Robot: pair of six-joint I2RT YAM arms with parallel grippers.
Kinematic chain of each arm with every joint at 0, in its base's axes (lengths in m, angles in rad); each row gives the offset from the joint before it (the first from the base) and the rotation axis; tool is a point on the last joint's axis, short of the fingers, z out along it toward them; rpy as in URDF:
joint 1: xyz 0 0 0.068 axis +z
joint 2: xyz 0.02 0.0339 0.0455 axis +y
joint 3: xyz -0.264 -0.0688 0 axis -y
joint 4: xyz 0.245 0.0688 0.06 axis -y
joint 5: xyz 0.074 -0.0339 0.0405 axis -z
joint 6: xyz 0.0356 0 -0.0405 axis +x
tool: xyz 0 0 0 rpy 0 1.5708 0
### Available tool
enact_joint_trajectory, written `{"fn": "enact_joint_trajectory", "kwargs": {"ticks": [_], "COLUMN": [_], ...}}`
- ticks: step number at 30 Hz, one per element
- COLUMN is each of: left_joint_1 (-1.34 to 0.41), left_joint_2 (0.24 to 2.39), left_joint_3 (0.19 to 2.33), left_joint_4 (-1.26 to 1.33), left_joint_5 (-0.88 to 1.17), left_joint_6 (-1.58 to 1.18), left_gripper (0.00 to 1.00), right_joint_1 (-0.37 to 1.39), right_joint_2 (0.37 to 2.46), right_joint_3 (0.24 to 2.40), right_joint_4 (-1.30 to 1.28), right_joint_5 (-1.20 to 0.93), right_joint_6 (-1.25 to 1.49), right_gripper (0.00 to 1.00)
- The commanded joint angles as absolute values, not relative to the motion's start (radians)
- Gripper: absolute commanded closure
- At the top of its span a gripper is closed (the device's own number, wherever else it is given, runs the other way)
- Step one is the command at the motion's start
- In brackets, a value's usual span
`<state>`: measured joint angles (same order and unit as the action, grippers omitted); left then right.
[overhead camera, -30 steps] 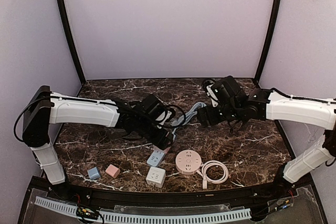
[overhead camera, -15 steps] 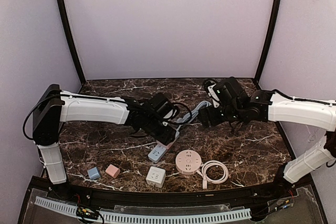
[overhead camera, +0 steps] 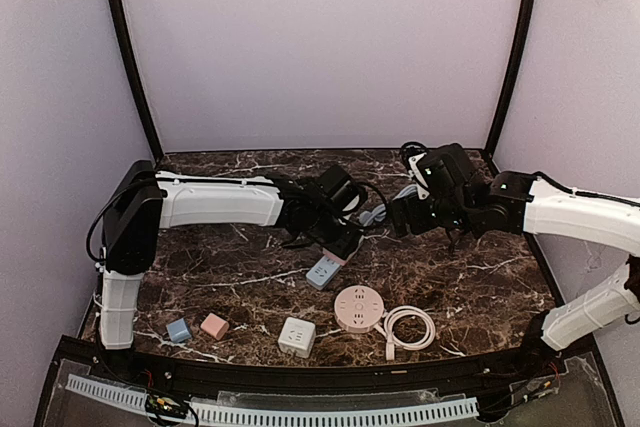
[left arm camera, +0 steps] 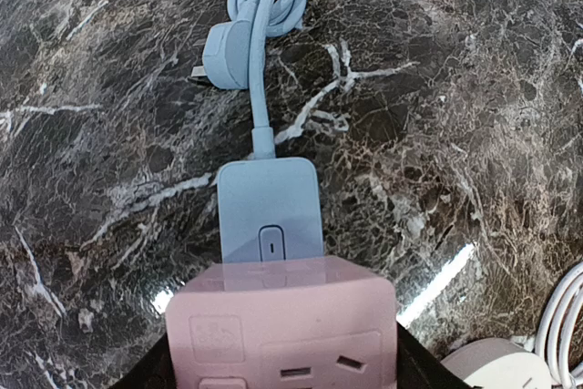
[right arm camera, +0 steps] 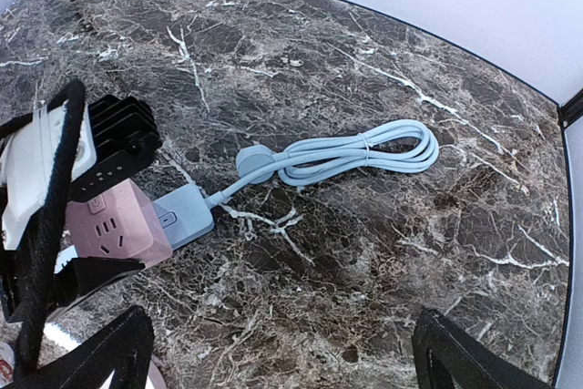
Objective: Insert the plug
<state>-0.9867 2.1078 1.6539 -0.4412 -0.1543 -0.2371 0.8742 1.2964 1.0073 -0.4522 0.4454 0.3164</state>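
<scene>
The left claw (left arm camera: 284,373) pinches a pink socket block (left arm camera: 282,321); its fingers show only as dark slivers at the frame's bottom edge. The block covers the near end of the blue power strip (left arm camera: 269,211), and how the two join is hidden. The plug (left arm camera: 228,50) lies on the table (left arm camera: 474,116) at eleven o'clock from that strip, its prongs barely visible. Its cord (right arm camera: 364,154) lies coiled; from above, the arms hide most of it. The right claw (right arm camera: 282,362) is spread wide, gripping nothing.
</scene>
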Motion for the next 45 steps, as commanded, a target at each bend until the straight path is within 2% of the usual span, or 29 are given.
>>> {"fn": "enact_joint_trajectory", "kwargs": {"ticks": [1, 8, 15, 21, 25, 31, 37, 45], "left_joint_1": [-0.986, -0.987, -0.987, -0.986, -0.972, -0.864, -0.702, -0.520], "left_joint_2": [2.145, 2.149, 2.091, 1.939, 1.772, 1.486, 1.261, 1.104], "left_joint_3": [1.702, 1.715, 1.709, 1.576, 1.398, 1.106, 0.880, 0.751], "left_joint_4": [-0.396, -0.403, -0.400, -0.352, -0.282, -0.200, -0.161, -0.187], "left_joint_5": [-0.178, -0.170, -0.161, -0.222, -0.312, -0.380, -0.473, -0.510], "left_joint_6": [-0.212, -0.205, -0.206, -0.222, -0.254, -0.315, -0.358, -0.406], "left_gripper": [0.33, 0.13, 0.02, 0.01, 0.01, 0.01, 0.01, 0.01], "right_joint_1": [0.867, 0.866, 0.867, 0.869, 0.892, 1.049, 1.224, 1.392], "right_joint_2": [1.264, 1.254, 1.243, 1.221, 1.187, 1.204, 1.381, 1.786], "right_joint_3": [0.990, 0.987, 0.988, 0.992, 0.998, 1.030, 1.087, 1.285], "right_joint_4": [-0.446, -0.448, -0.444, -0.403, -0.362, -0.279, -0.130, 0.019], "right_joint_5": [0.472, 0.468, 0.469, 0.406, 0.317, 0.249, 0.193, 0.192], "right_joint_6": [0.328, 0.328, 0.332, 0.299, 0.280, 0.231, 0.167, 0.091], "right_gripper": [0.01, 0.01, 0.01, 0.02, 0.04, 0.04, 0.05, 0.06]}}
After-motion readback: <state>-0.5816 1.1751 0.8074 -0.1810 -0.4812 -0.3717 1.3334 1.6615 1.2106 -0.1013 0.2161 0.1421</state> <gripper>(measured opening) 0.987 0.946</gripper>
